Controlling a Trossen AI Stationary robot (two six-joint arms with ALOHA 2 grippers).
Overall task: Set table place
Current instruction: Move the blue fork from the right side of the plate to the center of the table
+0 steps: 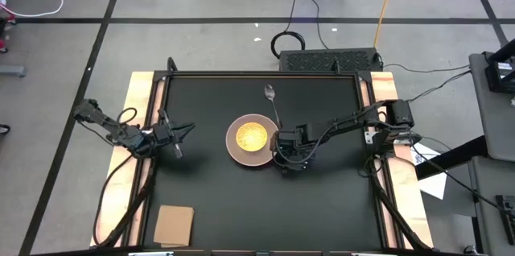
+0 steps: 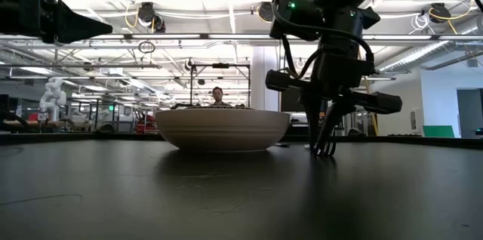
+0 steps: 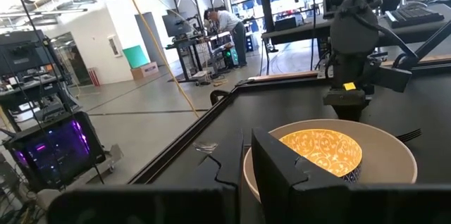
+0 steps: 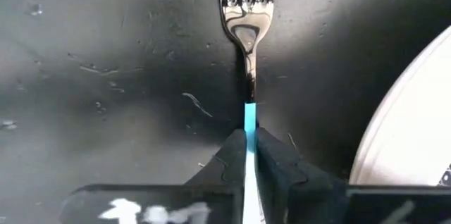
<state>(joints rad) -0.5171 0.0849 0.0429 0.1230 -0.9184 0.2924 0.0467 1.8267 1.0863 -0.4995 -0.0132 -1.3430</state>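
The pinkish-tan plate lies at the middle of the black table, with the yellow dish on it. The silver spoon lies on the table beyond the plate, bowl toward the far edge. My right gripper is just right of the plate and is shut on a fork with a light-blue handle. In the low view, the fork lies level, tines toward the near edge. My left gripper is shut and empty. It is raised left of the plate. My right gripper pinches the fork's light-blue handle between its two fingers, below the silver neck. The fingers come from above and point down across the fork. The fork is level, tines flat at the table top. I cannot tell whether they touch it.
A tan cardboard-like square lies near the table's near left corner. Pale wooden strips run along the left and right edges. A person stands in the room beyond the table.
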